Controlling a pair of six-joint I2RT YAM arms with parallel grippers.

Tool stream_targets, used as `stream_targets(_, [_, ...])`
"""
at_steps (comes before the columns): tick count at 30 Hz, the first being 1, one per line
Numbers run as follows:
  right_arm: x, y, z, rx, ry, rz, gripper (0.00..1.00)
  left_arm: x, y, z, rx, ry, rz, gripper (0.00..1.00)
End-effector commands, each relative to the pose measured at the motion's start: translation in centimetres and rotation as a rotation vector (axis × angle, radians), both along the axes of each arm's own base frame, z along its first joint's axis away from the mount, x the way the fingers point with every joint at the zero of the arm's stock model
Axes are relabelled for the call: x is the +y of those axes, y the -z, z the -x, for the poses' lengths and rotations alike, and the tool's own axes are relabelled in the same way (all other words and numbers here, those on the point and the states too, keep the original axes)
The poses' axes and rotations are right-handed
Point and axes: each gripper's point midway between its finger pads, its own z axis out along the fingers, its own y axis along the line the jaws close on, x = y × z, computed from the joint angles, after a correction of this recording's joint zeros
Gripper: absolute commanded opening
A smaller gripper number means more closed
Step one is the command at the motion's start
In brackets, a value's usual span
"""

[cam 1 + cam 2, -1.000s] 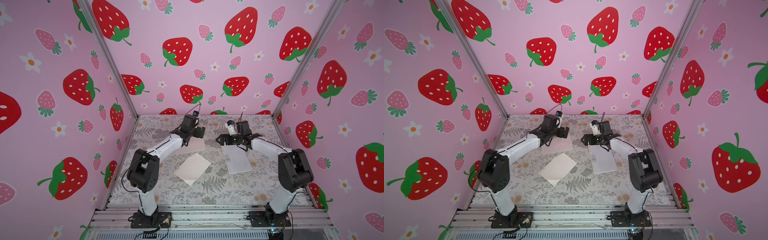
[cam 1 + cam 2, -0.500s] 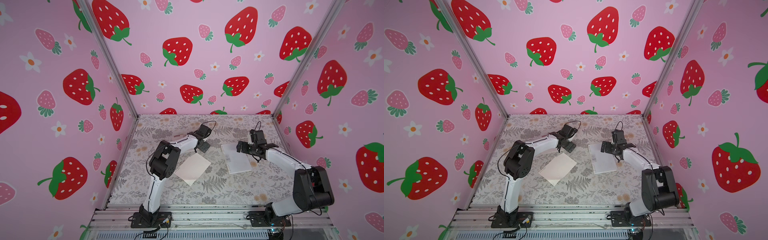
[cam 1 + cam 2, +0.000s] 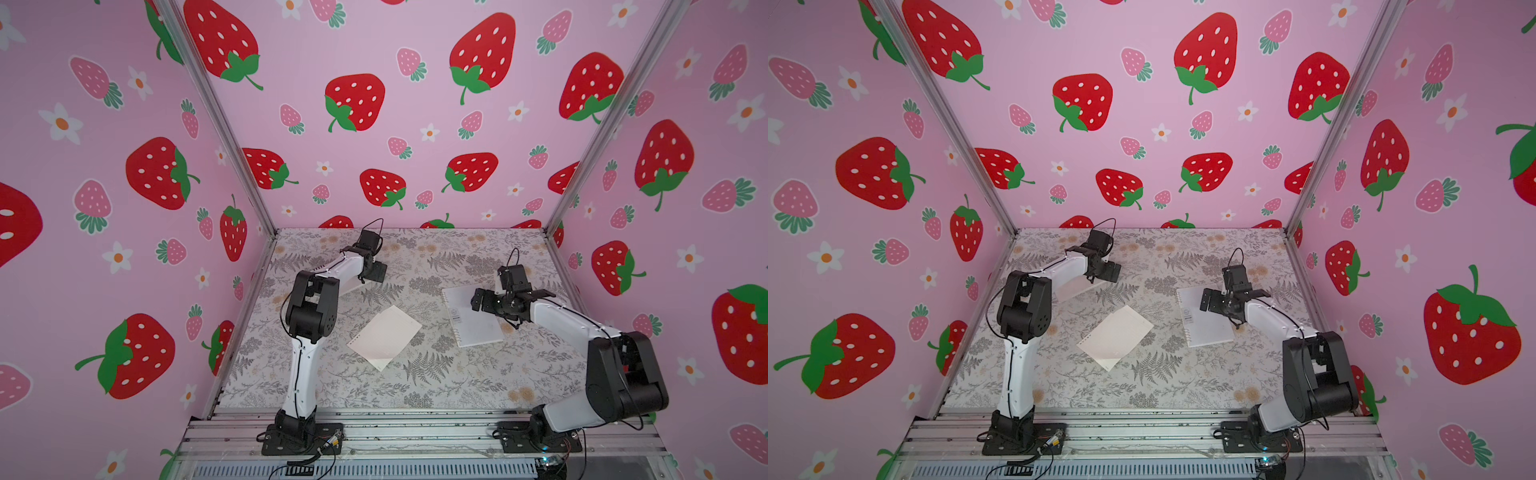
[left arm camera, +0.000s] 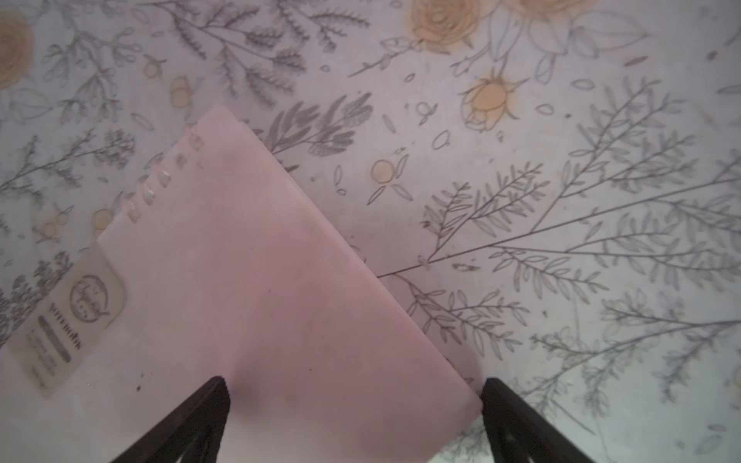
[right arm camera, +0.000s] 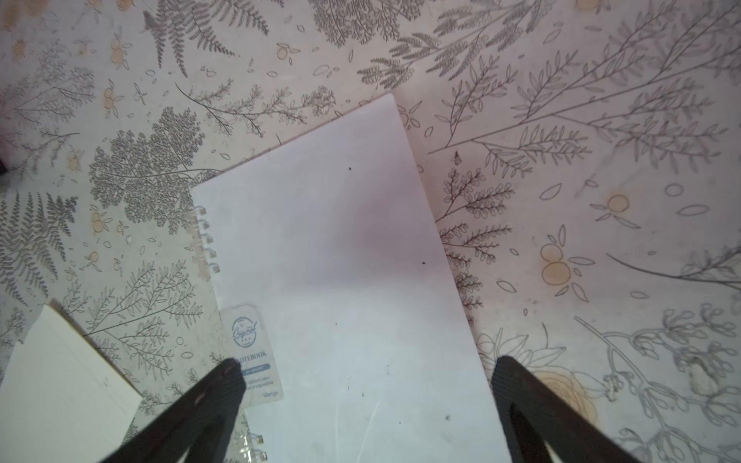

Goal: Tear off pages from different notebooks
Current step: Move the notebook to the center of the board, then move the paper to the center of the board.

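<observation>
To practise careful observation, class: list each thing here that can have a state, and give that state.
Pink notebook: closed, flat on table.
White notebook: closed, flat on table.
Loose page: detached, flat between the notebooks.
Left gripper: open, empty, over pink notebook.
Right gripper: open, empty, over white notebook.

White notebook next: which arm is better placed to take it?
Right. The right claw, open, is directly over the white notebook, jaws spanning its width. The left claw, also open, is over the pink notebook, beyond the loose page.
</observation>
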Motion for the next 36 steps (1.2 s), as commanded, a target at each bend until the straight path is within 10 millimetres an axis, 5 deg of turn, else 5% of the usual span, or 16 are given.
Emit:
stream_targets(1, [-0.1,1.1,0.9,0.055,0.001,0.013,0.99,-3.5,-6.9,3.6,-0.088,0.027,-0.006,0.99])
stream_targets(4, [0.0,1.1,0.7,0.055,0.0,0.012,1.0,-7.4,-8.4,9.1,-0.119,0.102,-0.027,0.99])
stream_targets(10, [-1.2,-0.3,0.4,0.009,0.039,0.059,1.0,-13.3,-1.4,18.6,0.094,0.166,0.06,0.99])
stream_targets(13, [-1.5,-1.0,0.5,-0.012,0.044,0.068,1.0,-13.3,0.9,20.0,0.152,0.127,0.074,0.99])
stream_targets(19, [-2.0,-0.6,1.1,-0.001,0.058,0.087,1.0,-9.7,3.6,20.8,0.217,-0.021,0.082,0.99])
stream_targets(25, [-0.6,0.6,0.8,0.034,0.02,0.024,1.0,-2.5,5.8,21.5,0.29,-0.268,0.079,1.0])
stream_targets(31, [-0.3,2.5,0.2,0.083,0.024,0.006,1.0,1.8,4.2,21.5,0.257,-0.355,0.046,0.99])
stream_targets(36, [-0.3,4.1,-0.3,0.117,0.017,0.007,1.0,4.0,1.7,19.6,0.183,-0.379,0.021,0.99])
